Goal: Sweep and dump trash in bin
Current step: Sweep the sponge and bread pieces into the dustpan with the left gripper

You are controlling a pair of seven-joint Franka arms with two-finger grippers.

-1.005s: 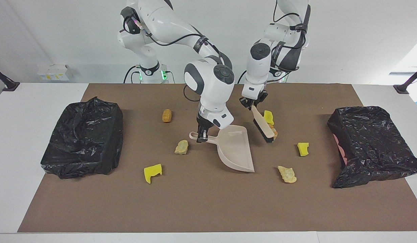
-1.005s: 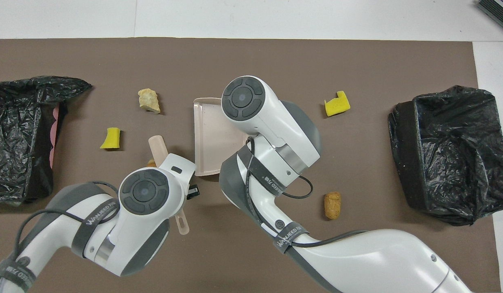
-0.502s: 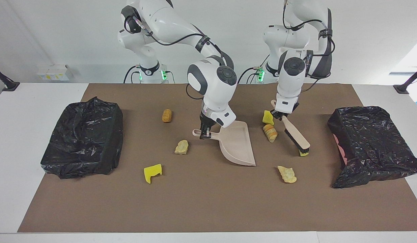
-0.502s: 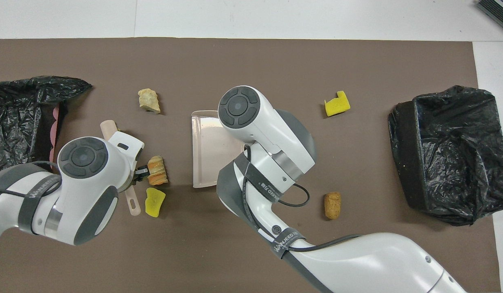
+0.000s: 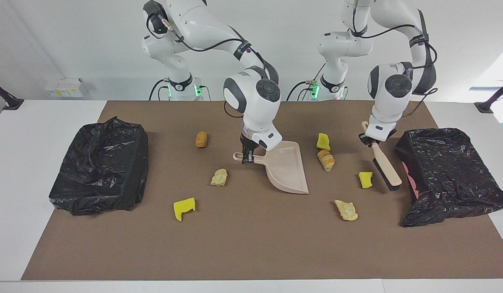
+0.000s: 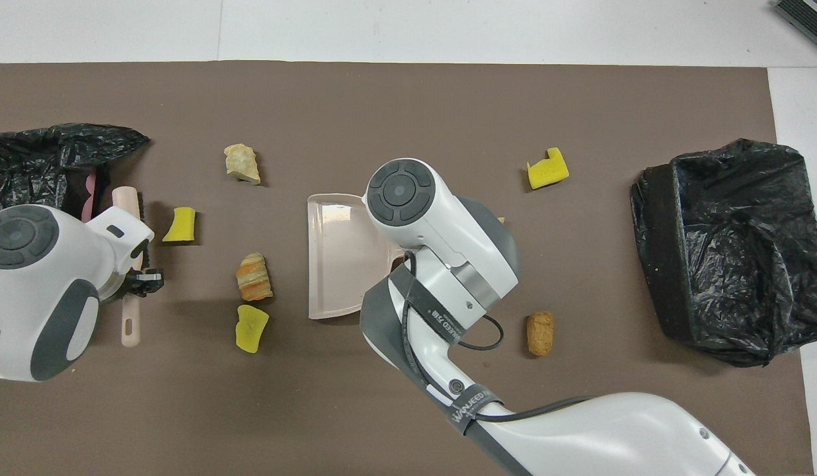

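The left gripper (image 5: pixel 372 141) is clamped on the handle of the brush (image 5: pixel 385 167), whose black bristles slant down just beside the black-bagged bin (image 5: pixel 451 175) at the left arm's end of the table. The right gripper (image 5: pixel 246 156) is closed on the handle of the beige dustpan (image 5: pixel 286 173), which sits mid-table (its flat mouth turned toward the brush).

A yellow sponge chunk (image 5: pixel 365 179) lies just beside the bristles, apart from them. A tan bread lump (image 5: pixel 326 160) and another yellow chunk (image 5: pixel 323 141) lie between brush and dustpan; a pale lump (image 5: pixel 346 210) lies farther from the robots. Toward the right arm's end are a pale lump (image 5: pixel 219 177), a brown lump (image 5: pixel 201 139) and a yellow chunk (image 5: pixel 184 208), then a second bagged bin (image 5: pixel 101 167).

The facing view shows both grips; overhead, the right arm hides the dustpan's handle and the pale lump beside it.
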